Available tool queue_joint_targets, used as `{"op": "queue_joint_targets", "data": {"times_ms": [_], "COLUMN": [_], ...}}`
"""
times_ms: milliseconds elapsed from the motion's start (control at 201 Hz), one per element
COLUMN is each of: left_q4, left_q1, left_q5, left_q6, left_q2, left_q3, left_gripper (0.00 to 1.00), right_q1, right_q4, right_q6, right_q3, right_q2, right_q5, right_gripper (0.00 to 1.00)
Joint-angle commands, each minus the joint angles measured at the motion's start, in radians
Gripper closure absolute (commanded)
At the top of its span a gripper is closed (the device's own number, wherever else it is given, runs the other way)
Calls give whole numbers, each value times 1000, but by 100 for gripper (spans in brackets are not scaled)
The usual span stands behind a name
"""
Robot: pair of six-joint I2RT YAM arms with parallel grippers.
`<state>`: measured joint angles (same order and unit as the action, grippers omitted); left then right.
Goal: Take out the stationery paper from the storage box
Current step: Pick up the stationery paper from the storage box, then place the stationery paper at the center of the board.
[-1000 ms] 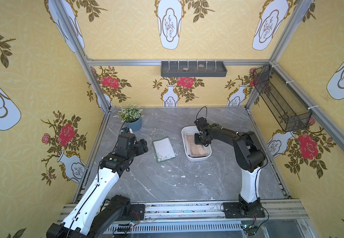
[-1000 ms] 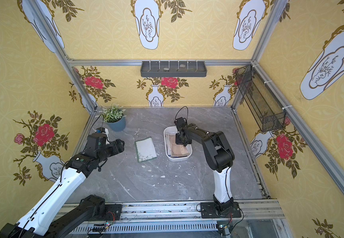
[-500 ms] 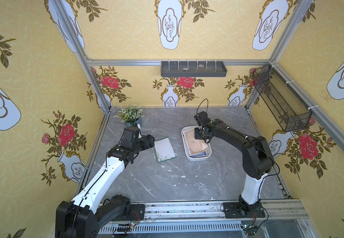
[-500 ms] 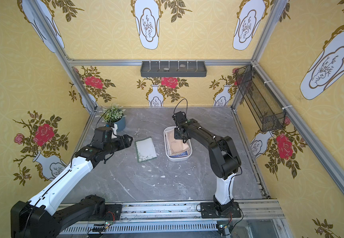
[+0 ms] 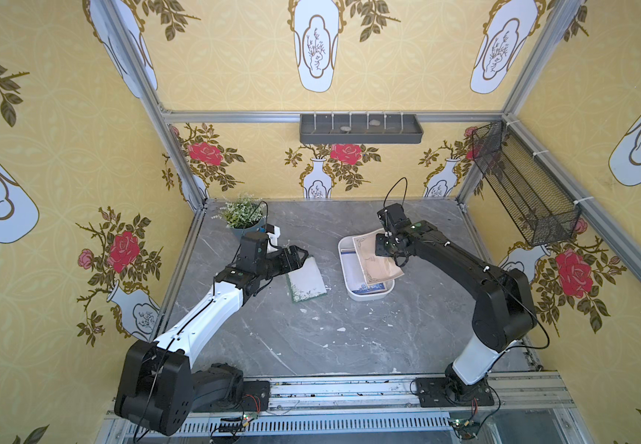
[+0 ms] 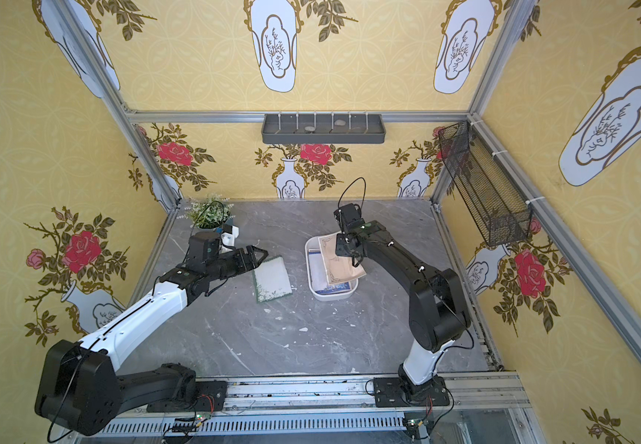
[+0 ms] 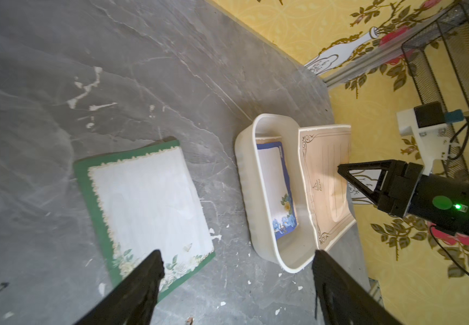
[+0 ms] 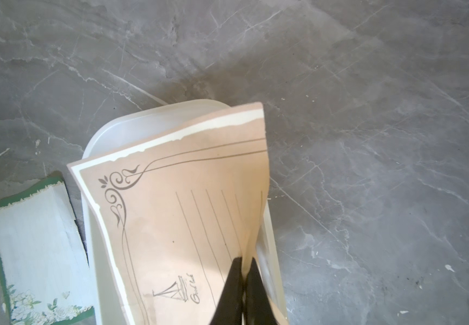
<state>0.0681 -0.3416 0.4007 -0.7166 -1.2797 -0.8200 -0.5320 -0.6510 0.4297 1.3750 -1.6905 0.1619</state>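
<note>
the right gripper (image 8: pixel 243 261) is closed on one edge of a tan sheet (image 8: pixel 185 211) with dark corner flourishes; both fingertips pinch the paper. the tan sheet is lifted and tilted above the right side of the storage box (image 5: pixel 342 265), and its near right corner reaches past the box's right rim. contact with the rim cannot be determined. a blue-bordered sheet (image 7: pixel 275 191) lies flat inside the box. a green-bordered sheet (image 5: pixel 306 280) lies on the grey table (image 5: pixel 311 338), just left of the box. the left gripper (image 5: pixel 303 256) hangs over the far left corner of the green-bordered sheet, jaws wide apart, holding nothing.
</note>
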Motion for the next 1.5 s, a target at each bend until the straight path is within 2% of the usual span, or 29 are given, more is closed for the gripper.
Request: {"op": "queue_joint_targets", "data": {"times_ms": [0, 139, 174, 503, 687, 847, 927, 1006, 1091, 1121, 1141, 1156, 1211, 1245, 1345, 1410, 1499], "left_q4": [-201, -232, -233, -232, -228, -218, -218, -217, -213, -211, -207, -203, -176, -160, -143, -179, -235], "left_q1": [-16, -73, -114, -227, -255, -261, -263, -264, -264, -264, -264, -264, -264, -264, -257, -241, -223], "left_q5": [175, 242, 250, 249, 250, 261, 274, 293, 297, 297, 297, 297, 296, 294, 310, 384, 523], "left_q6": [-55, -34, -8, -6, -7, -9, -9, -9, -9, -8, -6, -4, 16, 35, 76, 71, 50], "left_q2": [-56, -138, -160, -376, -446, -479, -493, -506, -512, -512, -510, -509, -500, -489, -428, -386, -354], "left_q3": [0, -76, -99, -275, -349, -393, -410, -425, -433, -434, -435, -436, -438, -437, -414, -390, -377], "left_gripper": [15, 15, 15, 17, 19, 23, 33, 64, 85, 92, 97, 100, 100, 100, 100, 100, 100], "right_q1": [21, 27, 26, 9, -11, -17, -19, -20, -20, -20, -20, -20, -20, -19, 1, 41, 159], "right_q4": [26, 25, 23, 21, 34, 44, 52, 56, 59, 62, 64, 67, 74, 73, 74, 94, 205], "right_q6": [14, 15, 15, 21, 23, 31, 31, 32, 32, 32, 31, 30, 23, 19, -10, -34, -60], "right_q3": [-17, -27, -27, 4, 16, 13, 13, 13, 11, 8, 7, 5, -2, -5, -31, -62, -153], "right_q2": [44, 97, 107, 173, 181, 187, 191, 195, 199, 201, 202, 203, 212, 225, 289, 359, 497], "right_q5": [-40, -59, -62, -114, -156, -177, -193, -202, -211, -212, -216, -222, -239, -238, -242, -292, -526], "right_gripper": [93, 93, 93, 93, 93, 93, 93, 93, 91, 88, 82, 75, 44, 33, 19, 13, 6]}}
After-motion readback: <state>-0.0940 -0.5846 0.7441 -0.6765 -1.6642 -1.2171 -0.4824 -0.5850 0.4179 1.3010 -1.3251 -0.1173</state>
